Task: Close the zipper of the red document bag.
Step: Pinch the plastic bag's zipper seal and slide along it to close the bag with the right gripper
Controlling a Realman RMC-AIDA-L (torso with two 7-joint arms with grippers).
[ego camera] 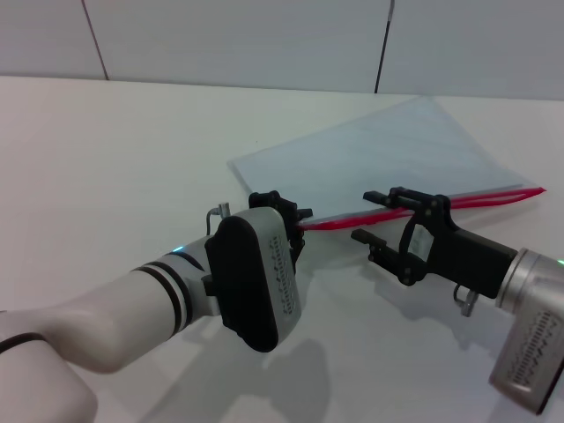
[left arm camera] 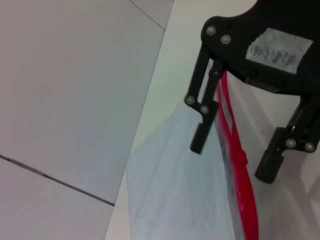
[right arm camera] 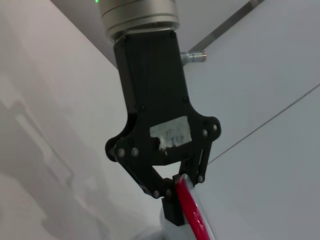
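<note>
The red document bag (ego camera: 397, 154) lies on the white table with its near edge lifted, a pale blue-grey pouch with its red zipper (ego camera: 493, 198) along the near long edge. My left gripper (ego camera: 295, 222) is at the zipper's left end. The right wrist view shows this left gripper (right arm camera: 181, 200) shut on the red strip (right arm camera: 195, 220). A little further along the edge, my right gripper (ego camera: 374, 217) is open, with one finger on each side of the zipper. In the left wrist view the right gripper (left arm camera: 233, 156) straddles the strip (left arm camera: 247, 200). I cannot make out the slider.
The white table (ego camera: 115, 159) stretches wide to the left and in front of the bag. A panelled wall (ego camera: 229, 35) rises behind the table's far edge. The bag's far right corner reaches close to the edge of the head view.
</note>
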